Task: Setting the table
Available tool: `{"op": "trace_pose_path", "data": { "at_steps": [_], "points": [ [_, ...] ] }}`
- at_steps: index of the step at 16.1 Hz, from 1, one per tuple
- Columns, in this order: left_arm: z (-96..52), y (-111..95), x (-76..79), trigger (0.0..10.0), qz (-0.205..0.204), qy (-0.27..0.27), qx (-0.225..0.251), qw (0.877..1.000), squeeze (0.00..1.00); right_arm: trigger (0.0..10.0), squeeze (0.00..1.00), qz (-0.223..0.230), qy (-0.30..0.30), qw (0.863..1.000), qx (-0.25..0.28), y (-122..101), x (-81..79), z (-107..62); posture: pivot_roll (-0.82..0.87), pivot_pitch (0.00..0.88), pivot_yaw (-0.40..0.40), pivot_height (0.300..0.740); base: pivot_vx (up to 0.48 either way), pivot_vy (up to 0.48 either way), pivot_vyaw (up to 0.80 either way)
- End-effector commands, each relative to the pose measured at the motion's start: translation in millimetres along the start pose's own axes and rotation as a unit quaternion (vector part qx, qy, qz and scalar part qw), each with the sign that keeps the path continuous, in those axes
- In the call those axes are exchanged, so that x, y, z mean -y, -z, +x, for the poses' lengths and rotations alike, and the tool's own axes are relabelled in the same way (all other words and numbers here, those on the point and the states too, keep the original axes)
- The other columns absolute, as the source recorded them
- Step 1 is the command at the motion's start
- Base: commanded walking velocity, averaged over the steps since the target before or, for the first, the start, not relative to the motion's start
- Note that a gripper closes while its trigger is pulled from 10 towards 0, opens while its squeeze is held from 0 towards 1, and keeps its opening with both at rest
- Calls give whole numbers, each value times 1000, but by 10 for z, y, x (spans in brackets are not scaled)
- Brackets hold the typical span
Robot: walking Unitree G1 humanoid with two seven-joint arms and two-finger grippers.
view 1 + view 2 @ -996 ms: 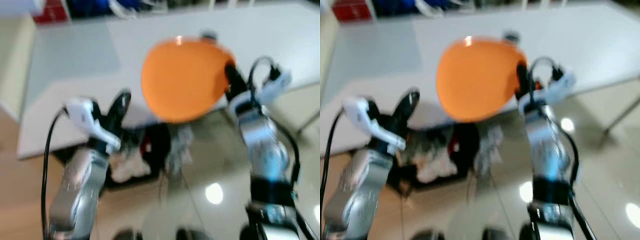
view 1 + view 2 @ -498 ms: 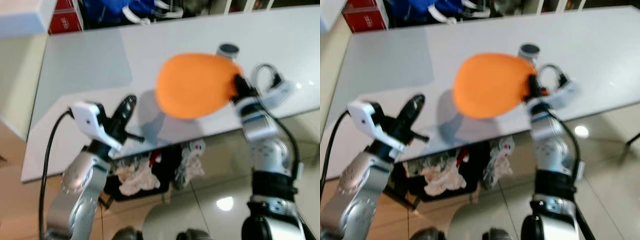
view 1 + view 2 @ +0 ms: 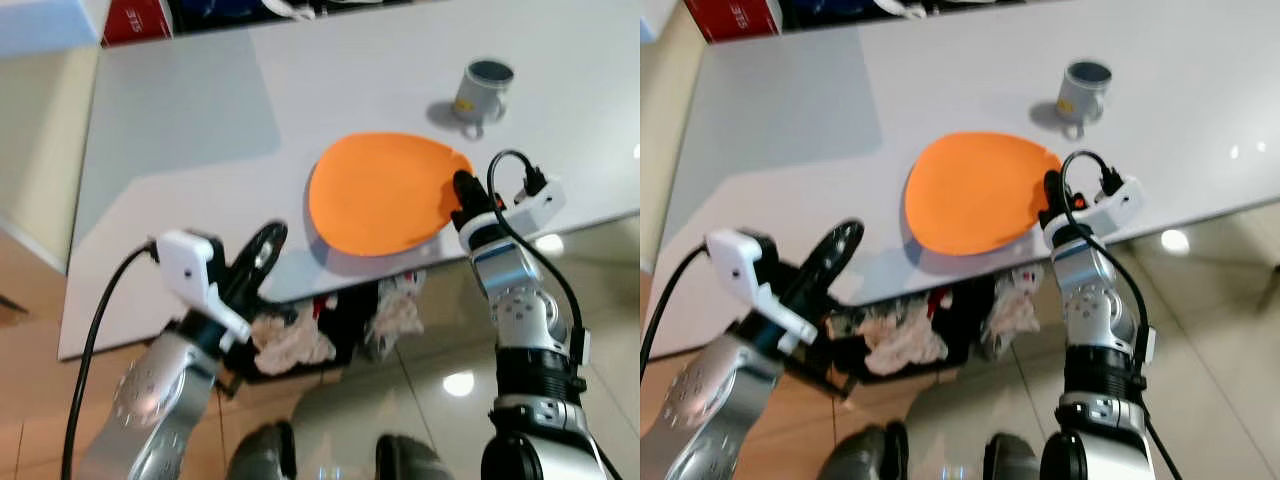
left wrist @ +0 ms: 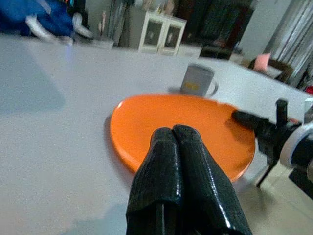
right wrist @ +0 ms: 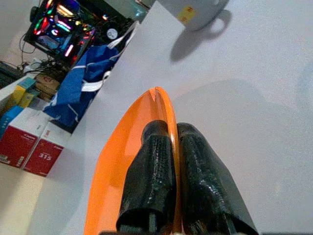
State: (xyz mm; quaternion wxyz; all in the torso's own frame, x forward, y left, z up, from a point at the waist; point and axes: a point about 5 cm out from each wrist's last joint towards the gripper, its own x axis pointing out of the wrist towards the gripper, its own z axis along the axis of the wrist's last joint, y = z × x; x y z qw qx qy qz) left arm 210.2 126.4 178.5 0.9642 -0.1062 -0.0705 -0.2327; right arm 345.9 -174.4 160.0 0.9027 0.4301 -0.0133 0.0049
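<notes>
Crumpled cloths [image 3: 290, 345] under the table; red boxes [image 5: 30, 147] beyond it.

Each arm is built from silver, brushed-metal segments of rounded form. The right arm [image 3: 525, 310] carries a black band at its lower joint, with small screws visible on the collar below it. A white camera housing [image 3: 190, 270] is mounted at each wrist. A black cable is routed in a loop from the left housing along the left arm [image 3: 150, 395]; a shorter black loop is fitted at the right wrist. The fingers [image 4: 183, 183] are long, glossy black and round-tipped.
</notes>
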Motion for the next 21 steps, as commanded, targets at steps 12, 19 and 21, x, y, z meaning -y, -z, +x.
{"op": "trace_pose_path", "data": {
  "at_steps": [12,19,21],
  "points": [
    [-128,-65,190,10000,-16,-9,-12,1000,0,10000,1000,-70,2,997,33,-298,-86,186,-54,367,15,740,0,0,0],
    [-89,-77,198,10000,-16,-7,-7,1000,0,10000,1000,-151,16,986,66,-474,-53,113,-68,346,9,740,0,0,0],
    [-62,-78,177,10000,-14,-6,-3,1000,0,10000,1000,-229,-2,969,90,-579,-145,90,-77,332,11,740,0,0,0]
  ]
}}
